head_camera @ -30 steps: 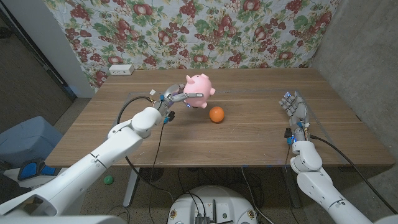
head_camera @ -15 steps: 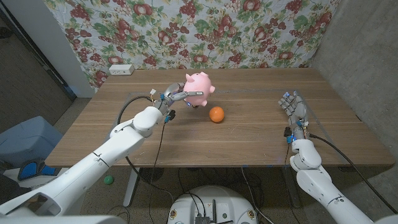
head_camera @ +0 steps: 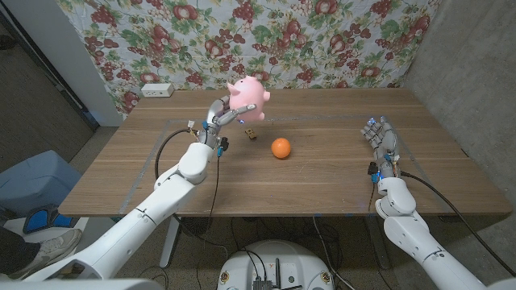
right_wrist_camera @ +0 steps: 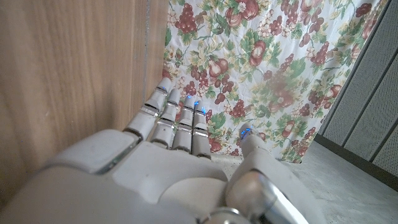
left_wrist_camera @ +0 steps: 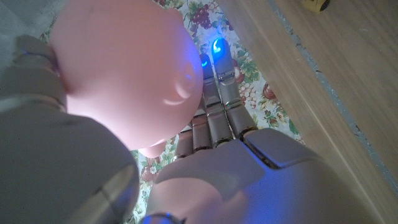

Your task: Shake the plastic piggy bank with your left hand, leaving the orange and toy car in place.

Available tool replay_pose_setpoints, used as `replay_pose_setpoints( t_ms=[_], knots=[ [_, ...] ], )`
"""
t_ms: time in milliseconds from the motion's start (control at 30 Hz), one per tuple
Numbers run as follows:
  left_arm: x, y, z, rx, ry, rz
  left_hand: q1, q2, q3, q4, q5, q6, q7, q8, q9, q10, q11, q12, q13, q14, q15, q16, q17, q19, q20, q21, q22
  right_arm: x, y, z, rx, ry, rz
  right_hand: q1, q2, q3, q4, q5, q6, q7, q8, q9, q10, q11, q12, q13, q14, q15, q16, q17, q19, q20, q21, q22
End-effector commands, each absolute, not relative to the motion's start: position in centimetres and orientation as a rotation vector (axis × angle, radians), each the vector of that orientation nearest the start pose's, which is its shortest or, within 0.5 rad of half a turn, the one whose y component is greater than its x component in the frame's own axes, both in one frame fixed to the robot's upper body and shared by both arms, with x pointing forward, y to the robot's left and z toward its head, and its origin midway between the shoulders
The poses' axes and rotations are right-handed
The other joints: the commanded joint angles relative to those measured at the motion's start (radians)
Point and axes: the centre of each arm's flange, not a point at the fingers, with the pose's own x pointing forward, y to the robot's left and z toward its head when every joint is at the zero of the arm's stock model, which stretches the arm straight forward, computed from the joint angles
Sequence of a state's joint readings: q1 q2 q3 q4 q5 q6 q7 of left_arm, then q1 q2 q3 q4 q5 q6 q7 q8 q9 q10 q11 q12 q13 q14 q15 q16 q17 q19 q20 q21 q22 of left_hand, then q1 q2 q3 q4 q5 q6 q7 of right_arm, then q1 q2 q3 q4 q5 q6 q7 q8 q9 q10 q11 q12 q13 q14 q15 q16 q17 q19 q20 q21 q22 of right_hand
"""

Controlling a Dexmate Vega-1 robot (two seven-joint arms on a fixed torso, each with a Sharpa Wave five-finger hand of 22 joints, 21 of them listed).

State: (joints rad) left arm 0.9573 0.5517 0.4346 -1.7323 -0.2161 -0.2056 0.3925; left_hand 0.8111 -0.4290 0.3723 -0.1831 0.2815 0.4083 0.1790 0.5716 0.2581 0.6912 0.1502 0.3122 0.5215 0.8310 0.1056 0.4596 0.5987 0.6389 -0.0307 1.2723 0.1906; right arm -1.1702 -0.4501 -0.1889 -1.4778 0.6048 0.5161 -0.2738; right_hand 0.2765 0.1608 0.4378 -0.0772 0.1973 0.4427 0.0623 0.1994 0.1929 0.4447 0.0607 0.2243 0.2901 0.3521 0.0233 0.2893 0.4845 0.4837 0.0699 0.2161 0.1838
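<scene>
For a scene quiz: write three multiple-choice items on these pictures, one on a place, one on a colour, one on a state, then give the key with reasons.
1. Where is the orange?
A. on the table, near its middle
B. in the right hand
C. on the floor

2. What colour is the piggy bank?
A. blue
B. pink
C. green

3. What is the left hand doing?
A. waiting with nothing in it
B. pressing the toy car
C. holding the piggy bank above the table

Key: 1 A, the orange sits on the wood beside the toy car. 2 B, its body is pink. 3 C, the fingers wrap the piggy bank, clear of the tabletop.
</scene>
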Motion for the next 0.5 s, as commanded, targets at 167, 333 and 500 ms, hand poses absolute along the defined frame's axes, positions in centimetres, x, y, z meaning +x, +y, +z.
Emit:
replay_pose_setpoints(
  t_ms=[167, 333, 500],
  knots=[
    [56.72, 20.3, 1.05, 0.103, -0.953, 0.036, 0.561, 0.476, 0.129, 0.006, 0.008, 0.428, -0.173, 0.006, 0.005, 0.303, -0.295, -0.007, 0.006, 0.272, -0.343, 0.005, 0.005, -0.039, -0.153, 0.01, -0.002, 57.44, -34.55, -9.88, 0.265, -0.702, -0.18, 0.0, 0.006, 0.009, 0.0, 0.0, 0.006, -0.002, 0.003, 0.002, 0.003, 0.002, 0.0, 0.006, 0.007, 0.0, -0.001, 0.002, -0.002, 0.007, 0.003, 0.002],
    [56.92, 20.4, 1.22, 0.102, -0.948, 0.037, 0.562, 0.476, 0.132, 0.005, 0.008, 0.427, -0.174, 0.004, 0.006, 0.303, -0.293, -0.009, 0.007, 0.272, -0.343, 0.004, 0.007, -0.041, -0.153, 0.013, -0.002, 57.51, -34.46, -9.77, 0.264, -0.693, -0.185, 0.0, 0.006, 0.009, 0.0, 0.0, 0.007, -0.002, 0.003, 0.002, 0.004, 0.001, 0.0, 0.006, 0.007, 0.001, -0.001, 0.002, -0.002, 0.007, 0.003, 0.002],
    [57.3, 20.47, 1.19, 0.104, -0.929, 0.028, 0.561, 0.475, 0.133, 0.005, 0.008, 0.428, -0.174, 0.004, 0.006, 0.303, -0.294, -0.012, 0.007, 0.273, -0.343, 0.003, 0.008, -0.042, -0.153, 0.016, -0.002, 57.86, -34.29, -9.74, 0.267, -0.676, -0.184, 0.0, 0.006, 0.01, 0.0, 0.0, 0.007, -0.002, 0.003, 0.002, 0.003, 0.002, 0.0, 0.006, 0.007, 0.002, -0.001, 0.002, -0.003, 0.007, 0.003, 0.002]
  ],
)
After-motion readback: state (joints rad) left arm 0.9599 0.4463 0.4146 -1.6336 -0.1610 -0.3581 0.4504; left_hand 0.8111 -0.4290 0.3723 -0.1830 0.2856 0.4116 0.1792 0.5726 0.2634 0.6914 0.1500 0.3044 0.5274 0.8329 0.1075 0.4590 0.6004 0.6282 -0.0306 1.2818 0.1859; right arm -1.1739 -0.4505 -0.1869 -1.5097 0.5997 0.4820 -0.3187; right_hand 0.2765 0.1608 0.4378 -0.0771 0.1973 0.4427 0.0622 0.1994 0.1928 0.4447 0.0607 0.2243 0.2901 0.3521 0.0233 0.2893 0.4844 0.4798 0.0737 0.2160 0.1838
